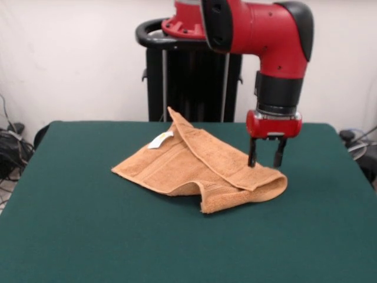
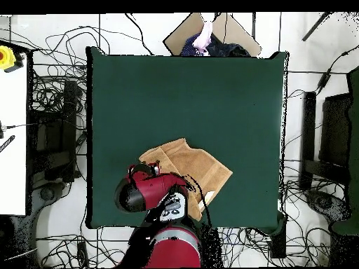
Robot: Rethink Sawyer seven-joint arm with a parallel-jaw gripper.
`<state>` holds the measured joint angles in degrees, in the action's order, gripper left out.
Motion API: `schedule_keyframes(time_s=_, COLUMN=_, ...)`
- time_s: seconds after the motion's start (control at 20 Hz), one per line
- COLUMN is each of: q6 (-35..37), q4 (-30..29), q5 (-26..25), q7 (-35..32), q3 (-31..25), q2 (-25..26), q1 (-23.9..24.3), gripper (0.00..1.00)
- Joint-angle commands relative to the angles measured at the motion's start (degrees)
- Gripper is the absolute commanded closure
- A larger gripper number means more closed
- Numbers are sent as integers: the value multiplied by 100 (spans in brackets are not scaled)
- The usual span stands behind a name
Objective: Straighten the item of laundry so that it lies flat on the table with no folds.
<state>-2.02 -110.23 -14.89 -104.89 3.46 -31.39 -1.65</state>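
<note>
Table (image 1: 70, 236): dark green top, fills over half of the front view and about a third of the overhead view. In the overhead view its surface (image 2: 189, 98) is bare across the half away from the robot.

Arm (image 1: 259, 29): red and black, enters from the top of the front view, bends down at an elbow and ends over the towel's right-hand end as that view shows it. In the overhead view the arm (image 2: 144, 192) covers part of the towel near the table edge on the robot's side.

Towel (image 1: 194, 162): orange-tan terry, not flat. It lies on the table's robot-side half, somewhat toward that edge in the overhead view (image 2: 203, 168). One corner stands up in a peak at the back. A long flap is folded over along the right side, and the right end is rolled into a rounded double layer. A curled edge shows at the front, near the middle.

Claw (image 1: 264, 160): two dark fingers pointing straight down, parted, with a clear gap between them. Tips sit just above or barely touching the folded flap; contact cannot be settled. Nothing gripped.

Tag (image 1: 159, 140): small, white, lying on the towel's upper surface just below the raised corner.
</note>
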Motion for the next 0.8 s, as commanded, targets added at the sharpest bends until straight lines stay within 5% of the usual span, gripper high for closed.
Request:
schedule_keyframes(time_s=0.05, q6=679, q4=650, q5=163, q7=-485, q3=-146, q2=102, q1=-224, gripper=0)
schedule_keyframes(time_s=0.1, q6=924, q4=642, q5=369, q7=-604, q3=-215, q2=70, q1=-172, gripper=0)
schedule_keyframes(time_s=0.15, q6=452, q4=684, q5=82, q7=-454, q3=-674, q2=604, q1=219, gripper=0)
schedule_keyframes(time_s=0.35, q6=1275, q4=616, q5=192, q7=-299, q3=-558, q2=-6, q1=64, gripper=0)
schedule_keyframes(time_s=0.8, q6=1770, q4=678, q5=463, q7=-617, q3=-448, q2=-580, q1=-69, gripper=0)
